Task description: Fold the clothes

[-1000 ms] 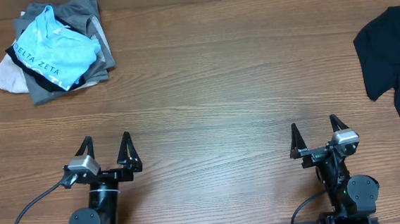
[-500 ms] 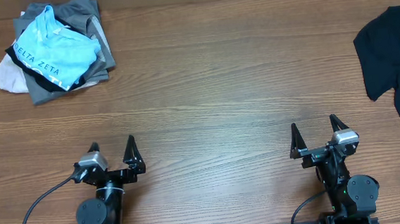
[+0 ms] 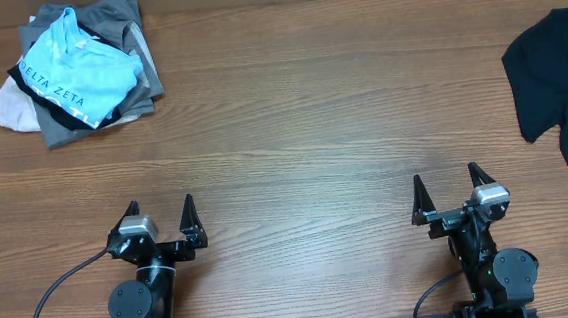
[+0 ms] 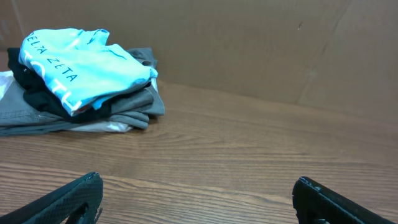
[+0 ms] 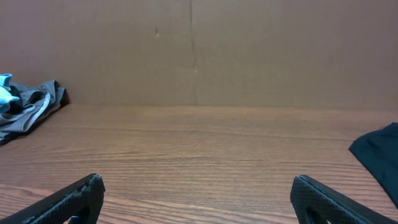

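Note:
A pile of clothes lies at the table's far left, with a sky-blue T-shirt (image 3: 82,68) with white lettering on top of black, grey and off-white garments. The blue shirt also shows in the left wrist view (image 4: 81,65). A black T-shirt (image 3: 563,69) lies spread at the right edge, and its corner shows in the right wrist view (image 5: 379,152). My left gripper (image 3: 159,206) is open and empty near the front edge. My right gripper (image 3: 446,180) is open and empty at the front right.
The wooden table (image 3: 310,107) stretches between the pile and the black shirt. A brown cardboard wall (image 5: 199,50) stands behind the table's far edge.
My left gripper has shifted slightly to the right and turned a little. The right arm and the clothes have not moved.

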